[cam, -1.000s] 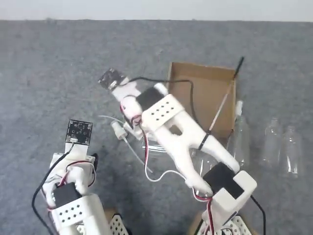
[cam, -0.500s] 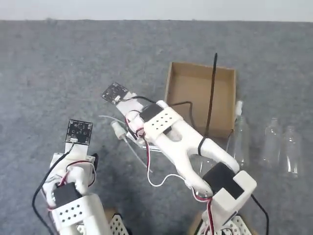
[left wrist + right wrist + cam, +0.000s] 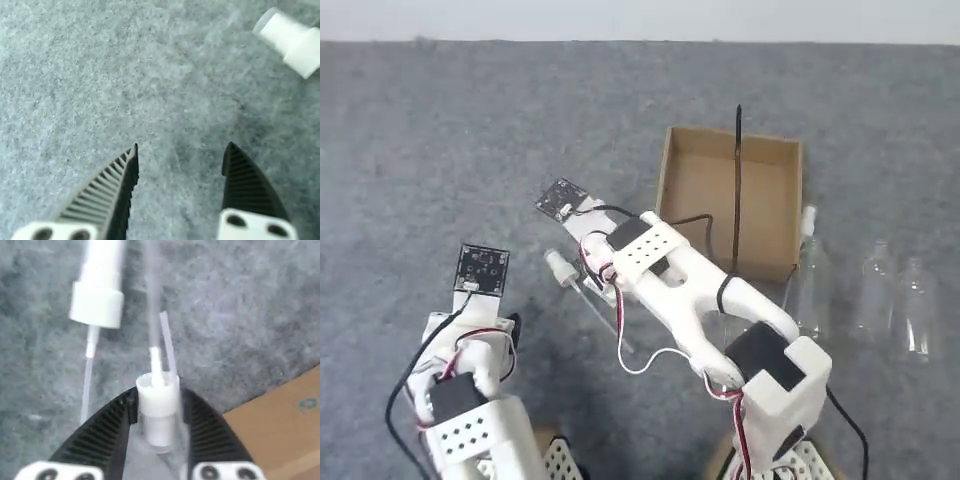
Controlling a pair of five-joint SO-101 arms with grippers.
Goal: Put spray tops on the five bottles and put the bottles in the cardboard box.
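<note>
Jaws on the right gripper [image 3: 158,396] are clenched around a white spray top [image 3: 157,415], low over the grey table [image 3: 440,130] and near the cardboard box [image 3: 720,190], on its side away from the clear bottles [image 3: 876,290] (a second spray top [image 3: 560,266] lies on the table just beside the held one). The left gripper [image 3: 180,155] hangs over bare table, its jaws spread wide with nothing between them.

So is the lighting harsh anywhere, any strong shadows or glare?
High view: soft, even light, only faint shadows on the carpet; the clear bottles show pale glints. Left wrist view: no hard shadow under the open jaws. Right wrist view: the gripped spray top looks bright, not glaring.
</note>
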